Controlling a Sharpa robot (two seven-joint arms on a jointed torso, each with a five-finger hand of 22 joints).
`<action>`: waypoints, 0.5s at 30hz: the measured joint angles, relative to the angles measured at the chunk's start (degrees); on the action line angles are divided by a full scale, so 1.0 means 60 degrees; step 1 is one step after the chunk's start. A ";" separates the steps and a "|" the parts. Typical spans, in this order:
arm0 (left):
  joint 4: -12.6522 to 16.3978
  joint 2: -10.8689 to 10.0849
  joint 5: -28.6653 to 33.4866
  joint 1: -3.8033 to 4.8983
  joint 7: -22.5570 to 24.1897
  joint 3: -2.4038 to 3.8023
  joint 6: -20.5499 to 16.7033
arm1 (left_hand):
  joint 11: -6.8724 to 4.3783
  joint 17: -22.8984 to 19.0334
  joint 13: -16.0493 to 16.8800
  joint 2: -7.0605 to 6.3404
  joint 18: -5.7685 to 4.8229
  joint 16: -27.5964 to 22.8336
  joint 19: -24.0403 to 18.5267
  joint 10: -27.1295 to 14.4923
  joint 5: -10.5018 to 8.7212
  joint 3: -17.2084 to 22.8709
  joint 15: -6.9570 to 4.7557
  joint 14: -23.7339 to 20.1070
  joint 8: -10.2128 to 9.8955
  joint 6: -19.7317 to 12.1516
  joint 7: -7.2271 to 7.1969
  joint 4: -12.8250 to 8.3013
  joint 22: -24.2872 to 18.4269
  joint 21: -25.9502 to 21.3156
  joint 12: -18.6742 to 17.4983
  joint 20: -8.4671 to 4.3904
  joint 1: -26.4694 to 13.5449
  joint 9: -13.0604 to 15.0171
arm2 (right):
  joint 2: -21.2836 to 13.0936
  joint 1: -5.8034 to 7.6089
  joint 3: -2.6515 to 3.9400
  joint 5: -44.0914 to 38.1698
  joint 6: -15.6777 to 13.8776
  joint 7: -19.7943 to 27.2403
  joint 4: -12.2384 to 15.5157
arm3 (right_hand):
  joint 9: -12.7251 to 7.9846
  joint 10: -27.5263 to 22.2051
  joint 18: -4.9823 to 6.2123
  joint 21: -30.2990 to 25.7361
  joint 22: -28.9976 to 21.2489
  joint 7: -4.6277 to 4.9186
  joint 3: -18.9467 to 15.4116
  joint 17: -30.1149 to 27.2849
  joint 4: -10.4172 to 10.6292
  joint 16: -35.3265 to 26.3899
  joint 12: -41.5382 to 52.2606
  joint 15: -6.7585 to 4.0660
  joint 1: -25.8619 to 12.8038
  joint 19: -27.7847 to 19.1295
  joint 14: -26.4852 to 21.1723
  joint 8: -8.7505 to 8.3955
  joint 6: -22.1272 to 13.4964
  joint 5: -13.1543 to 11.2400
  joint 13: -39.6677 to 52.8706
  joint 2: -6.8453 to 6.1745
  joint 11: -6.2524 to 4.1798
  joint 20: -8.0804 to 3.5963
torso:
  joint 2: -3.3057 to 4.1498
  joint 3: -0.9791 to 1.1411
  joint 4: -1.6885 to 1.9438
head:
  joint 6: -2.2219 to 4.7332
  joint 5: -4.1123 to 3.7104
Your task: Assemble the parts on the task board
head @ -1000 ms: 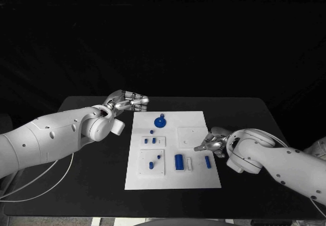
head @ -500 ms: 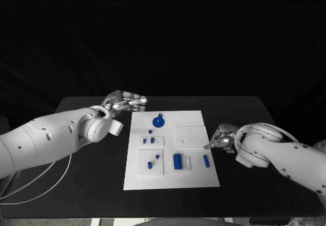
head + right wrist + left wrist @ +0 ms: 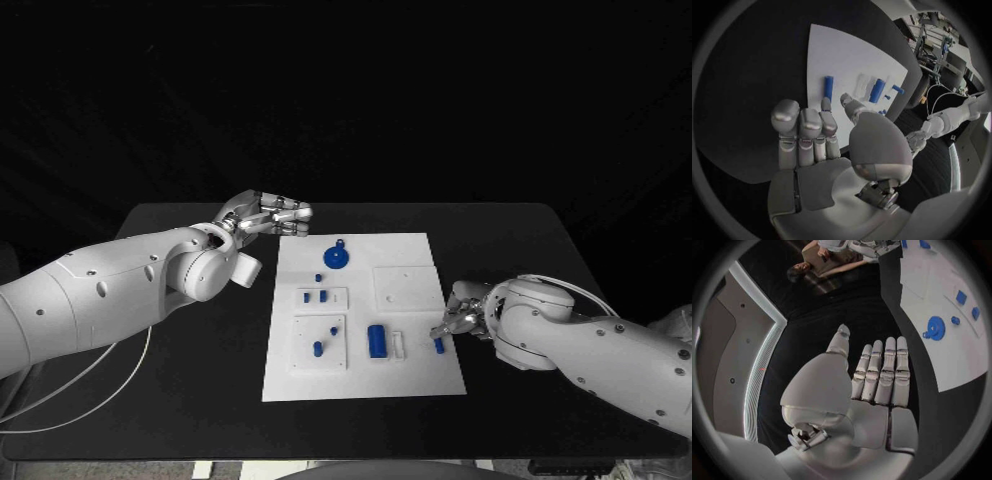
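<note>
Head view: right hand (image 3: 459, 318) moved back down-left within last second, now at board (image 3: 418, 380) right edge, fingers loosely curled, holding nothing, just beside small blue bar (image 3: 438, 343). Probably reach for bar starts. Left hand (image 3: 268, 215) unchanged at upper left, fingers curled, empty. Gear (image 3: 338, 259) lies at board top.

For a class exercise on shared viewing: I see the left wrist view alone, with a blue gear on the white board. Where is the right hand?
Observer: The right hand hovers at the task board's right edge, close to a slim blue peg.
Operator: Does it hold that peg?
Observer: No. In the right wrist view its fingers hold nothing, and the peg lies on the board beyond them.
Operator: What lies near the peg?
Observer: A thicker blue cylinder lies further in on the board.
</note>
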 measured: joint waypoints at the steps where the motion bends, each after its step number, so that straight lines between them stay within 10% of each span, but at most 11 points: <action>1: 0.0001 -0.0001 0.0000 0.0000 0.0000 0.0000 0.0000 | 0.0000 0.0000 0.0000 0.0000 -0.0001 0.0000 0.0000 0.0000 0.0000 0.0000 0.0000 0.0000 0.0000 0.0000 0.0000 0.0000 0.0000 0.0000 0.0000 0.0000 0.0000 0.0000 | 0.0009 -0.0006 -0.0016 -0.0043 0.0022 -0.0003 -0.0008 | 0.0006 0.0000 -0.0001 0.0000 0.0000 0.0000 0.0000 0.0000 0.0000 0.0000 0.0000 0.0000 0.0000 0.0000 0.0000 0.0000 0.0000 0.0000 0.0000 0.0000 0.0000 0.0000 | 0.0000 -0.0001 0.0000 | -0.0001 0.0000; 15: 0.0013 -0.0020 0.0000 0.0000 0.0000 -0.0005 0.0002 | 0.0000 0.0000 0.0000 0.0000 -0.0001 0.0000 0.0000 0.0000 0.0000 0.0000 0.0000 0.0000 0.0000 0.0000 0.0000 0.0000 0.0001 0.0000 0.0000 0.0000 0.0000 0.0000 | 0.0266 -0.0107 -0.0238 -0.0912 0.0333 -0.0032 -0.0232 | 0.0154 0.0000 0.0000 0.0000 -0.0001 -0.0008 -0.0034 -0.0001 0.0230 0.0000 -0.0066 0.0000 -0.0037 0.0000 0.0000 0.0035 0.0010 0.0000 -0.0015 -0.0037 0.0000 0.0000 | -0.0001 -0.0004 -0.0003 | -0.0042 0.0027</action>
